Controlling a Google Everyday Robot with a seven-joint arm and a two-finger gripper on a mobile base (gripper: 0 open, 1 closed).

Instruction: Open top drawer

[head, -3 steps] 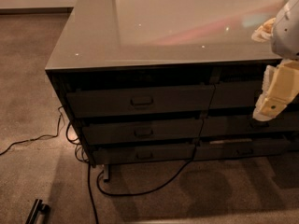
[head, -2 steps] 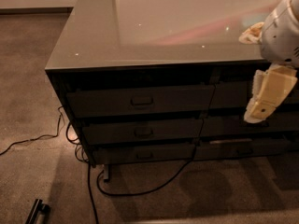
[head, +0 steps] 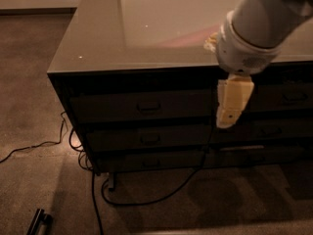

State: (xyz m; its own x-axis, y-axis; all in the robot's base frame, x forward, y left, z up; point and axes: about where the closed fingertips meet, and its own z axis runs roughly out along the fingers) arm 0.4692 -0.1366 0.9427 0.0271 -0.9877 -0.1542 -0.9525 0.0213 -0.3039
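Observation:
The top drawer (head: 122, 106) is the uppermost dark-grey front in the cabinet's left column, closed flush, with a small metal bar handle (head: 148, 107) at its middle. My gripper (head: 231, 106) hangs cream-coloured below the white wrist, pointing down in front of the cabinet. It is higher than the top drawer and well to the right of the handle, over the seam between the left and right drawer columns. It touches nothing that I can see.
Two slimmer drawers (head: 149, 139) sit below the top one, and more drawers (head: 288, 98) are in the right column. The glossy cabinet top (head: 146, 28) reflects light. Black cables (head: 146, 197) trail on the carpet under the cabinet. A dark bar-like object (head: 39, 222) lies at the bottom left.
My arm has swung left across the cabinet front. The gripper has moved from the right edge of the view toward the middle, closer to the top drawer's handle. The drawers have not moved.

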